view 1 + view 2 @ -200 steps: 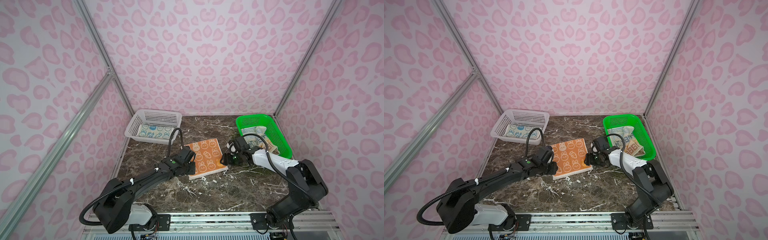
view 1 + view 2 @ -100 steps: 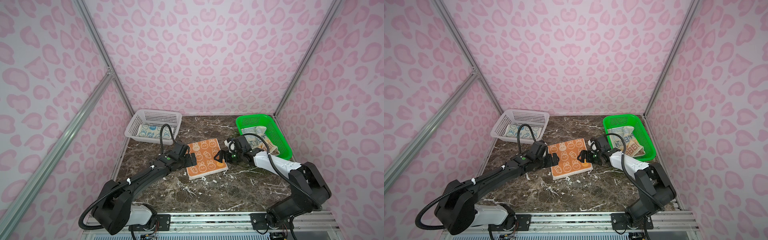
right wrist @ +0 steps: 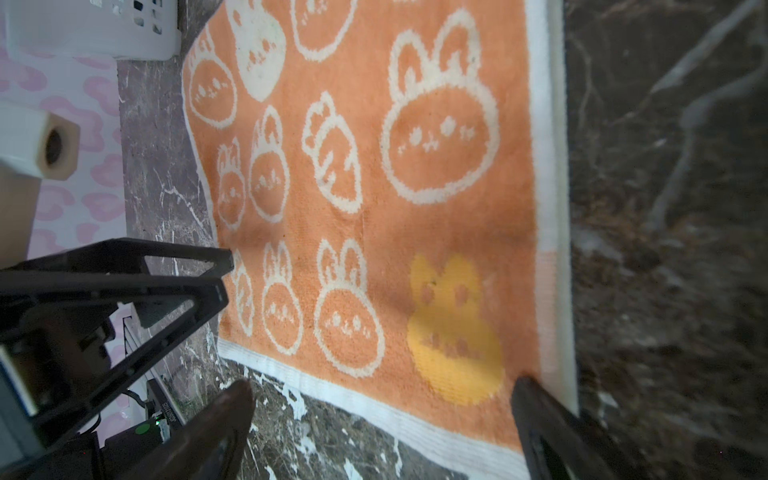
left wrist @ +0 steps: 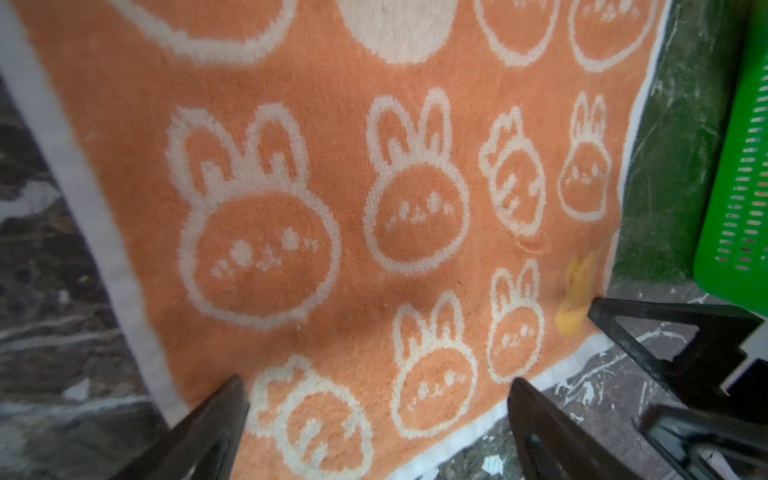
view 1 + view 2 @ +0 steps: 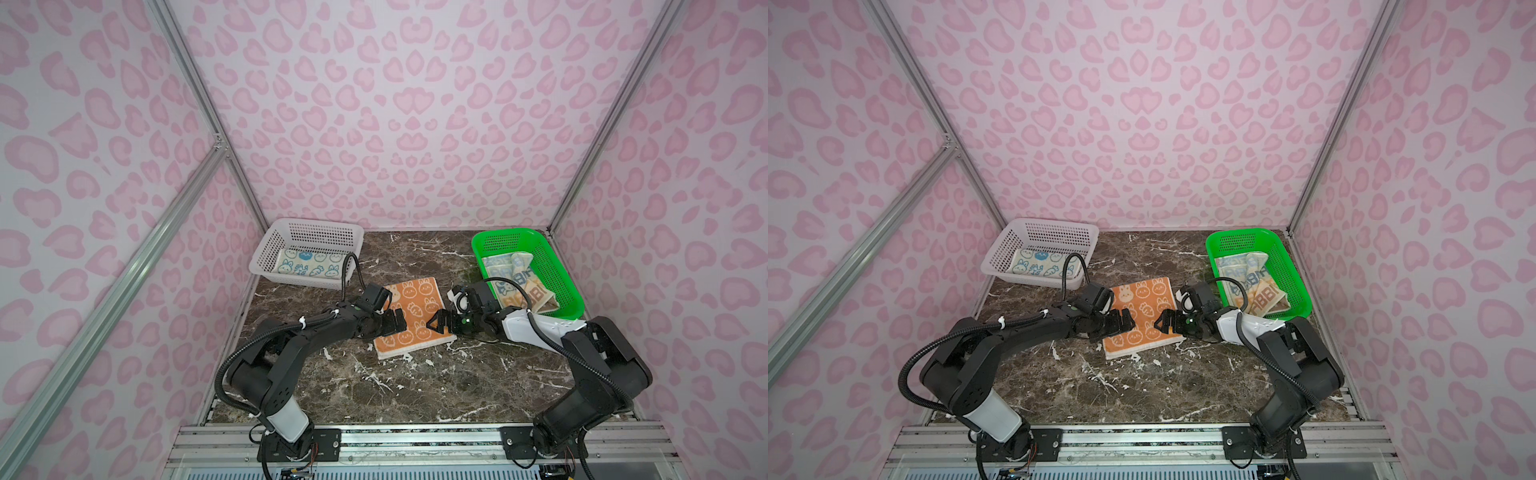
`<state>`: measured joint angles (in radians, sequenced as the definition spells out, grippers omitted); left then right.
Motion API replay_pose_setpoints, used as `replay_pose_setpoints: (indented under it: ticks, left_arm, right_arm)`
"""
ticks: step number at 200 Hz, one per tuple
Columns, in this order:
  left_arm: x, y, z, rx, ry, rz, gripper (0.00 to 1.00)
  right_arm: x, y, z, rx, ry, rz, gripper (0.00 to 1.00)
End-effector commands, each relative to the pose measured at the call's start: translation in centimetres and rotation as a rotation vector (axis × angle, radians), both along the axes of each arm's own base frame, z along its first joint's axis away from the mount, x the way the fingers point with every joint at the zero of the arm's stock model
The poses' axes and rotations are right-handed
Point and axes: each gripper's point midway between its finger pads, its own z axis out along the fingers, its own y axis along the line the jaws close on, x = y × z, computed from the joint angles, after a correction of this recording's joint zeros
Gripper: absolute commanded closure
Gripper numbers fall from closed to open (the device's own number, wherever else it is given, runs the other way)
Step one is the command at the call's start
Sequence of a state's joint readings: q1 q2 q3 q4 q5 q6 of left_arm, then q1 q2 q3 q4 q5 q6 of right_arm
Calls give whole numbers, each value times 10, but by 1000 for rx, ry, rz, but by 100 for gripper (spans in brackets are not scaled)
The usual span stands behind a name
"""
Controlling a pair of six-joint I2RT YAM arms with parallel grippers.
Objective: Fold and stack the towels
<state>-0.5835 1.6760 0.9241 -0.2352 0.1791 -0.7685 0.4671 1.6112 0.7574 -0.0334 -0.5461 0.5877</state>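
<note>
Both arms now reach in over the marble table (image 5: 415,386) with their tips facing each other, where a second ago they worked the cloth's outer edges. A white basket (image 5: 307,227) at the far left holds one folded cream towel (image 5: 309,264). A green basket (image 5: 559,270) at the far right holds crumpled lettered towels (image 5: 521,286). Between them the orange towel (image 5: 415,301) lies flat, apparently doubled, judging by its layered white border. The left gripper (image 5: 398,323) and right gripper (image 5: 437,322) hover just above its near half, jaws spread wide and empty. I judge this fold finished, with another fold or stacking next.
</note>
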Motion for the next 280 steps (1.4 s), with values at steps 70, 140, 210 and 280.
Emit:
replay_pose_setpoints:
  ticks: [70, 140, 210, 280]
  left_arm:
    - [27, 1, 37, 42, -97, -47, 0]
    - [102, 1, 93, -201, -179, 109, 1]
    - [161, -9, 61, -233, -158, 205, 0]
    - [167, 4, 8, -141, -116, 218, 0]
  right_arm:
    - [-8, -16, 13, -91, -22, -12, 1]
    - [107, -18, 88, 81, -130, -207, 1]
    - [188, 25, 69, 270, -109, -337, 1]
    - [196, 64, 28, 331, -47, -313, 1]
